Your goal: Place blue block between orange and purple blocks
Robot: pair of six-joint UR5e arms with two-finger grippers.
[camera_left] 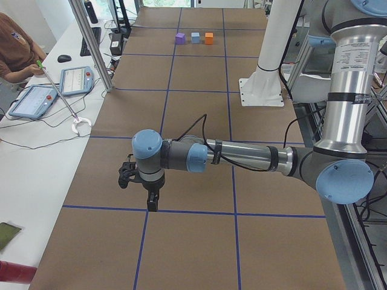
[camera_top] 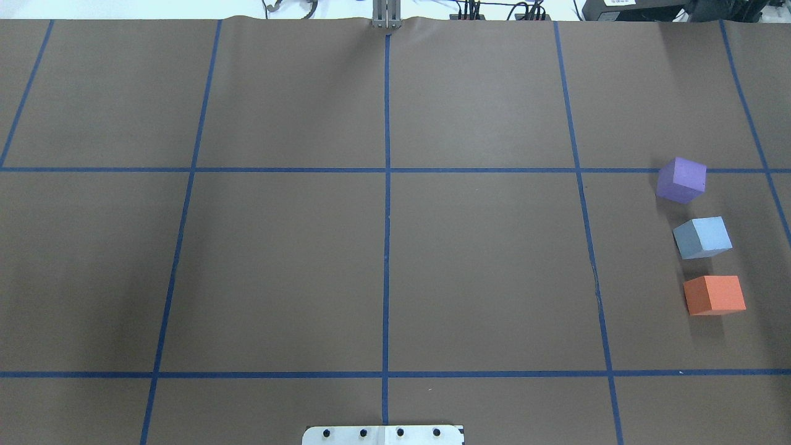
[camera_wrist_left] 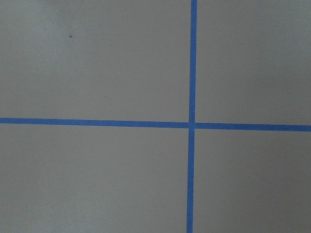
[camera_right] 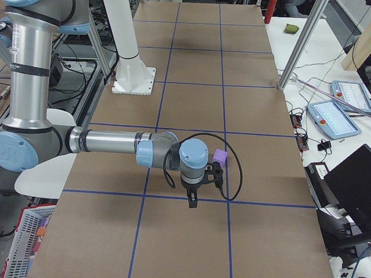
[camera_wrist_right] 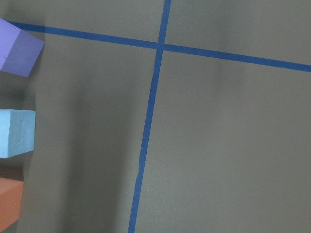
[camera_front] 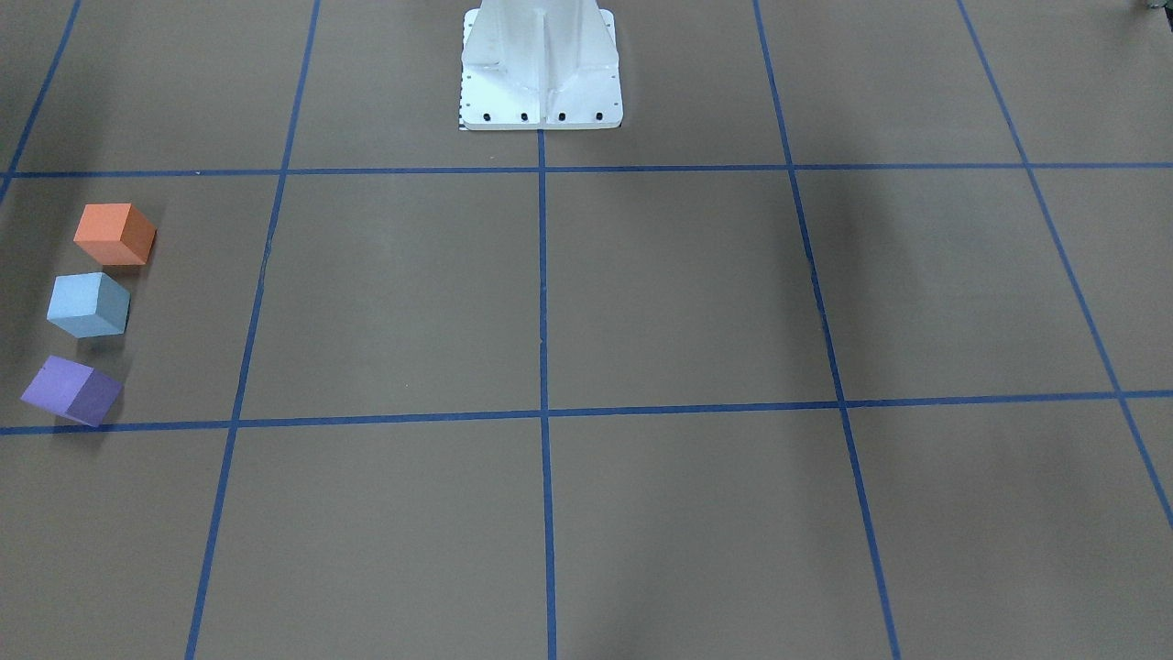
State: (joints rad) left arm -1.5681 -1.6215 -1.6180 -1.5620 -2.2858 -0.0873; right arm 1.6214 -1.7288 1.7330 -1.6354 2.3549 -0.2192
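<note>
Between orange block [camera_top: 714,295] and purple block [camera_top: 681,180] sat blue block [camera_top: 702,237], nearer right gripper [camera_right: 192,201] than left gripper [camera_left: 152,205] (openings: cannot tell).

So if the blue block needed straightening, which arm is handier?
Probably the right. The orange block, blue block and purple block line up on the robot's right side, and the right wrist view shows all three at its edge. The left wrist view shows only table and tape.

The brown table [camera_top: 278,259] is gridded with blue tape [camera_top: 387,247]. Three are lined up on it, apart, at the right end: orange block [camera_top: 715,295], blue block [camera_top: 702,237] in the middle, purple block [camera_top: 681,180].
</note>
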